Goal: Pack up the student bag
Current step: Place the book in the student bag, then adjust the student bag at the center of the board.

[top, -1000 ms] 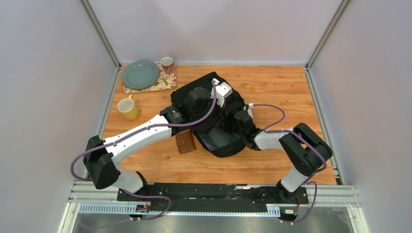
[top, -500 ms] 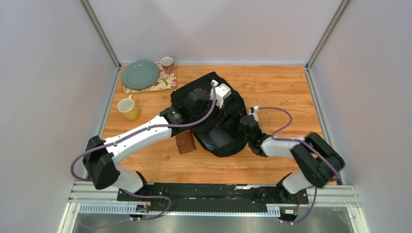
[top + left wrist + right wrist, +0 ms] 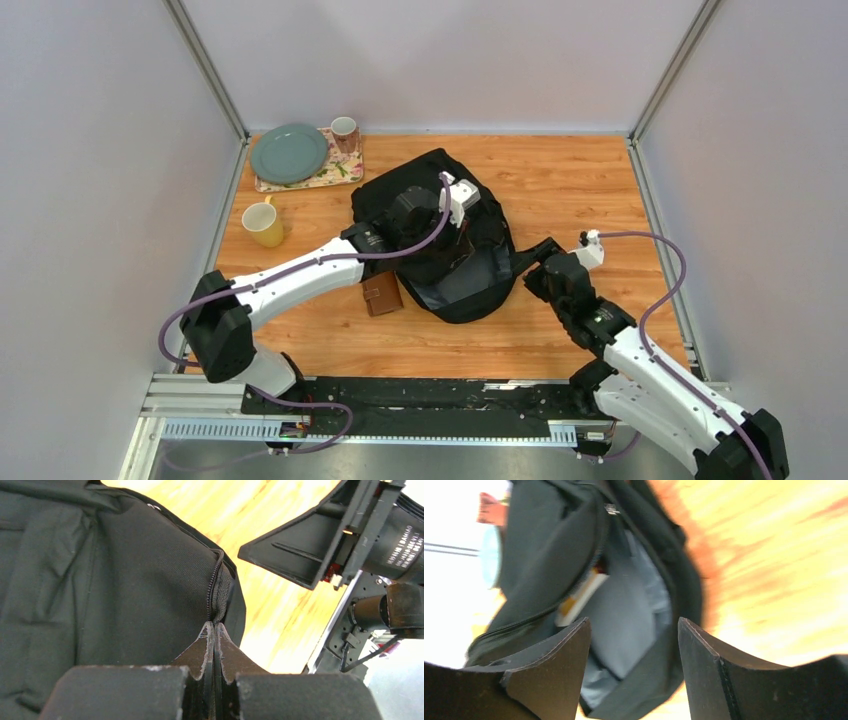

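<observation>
Left wrist, hand [image 3: 214,626] pinching student bag [image 3: 125,570] nr zip [image 3: 213,586]

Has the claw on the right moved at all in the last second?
Yes. The right gripper has pulled rightward out of the student bag, farther from the brown wallet, toward the right edge of the table.

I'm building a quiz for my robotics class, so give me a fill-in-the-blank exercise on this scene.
1. The left gripper has its fingers ____ on the zipper edge of the student bag.
2. The right gripper has its fingers ____, holding nothing.
3. The ____ wallet lies on the table beside the bag.
4. The mug standing directly on the table is ____.

Missing words: shut, open, brown, yellow.
</observation>
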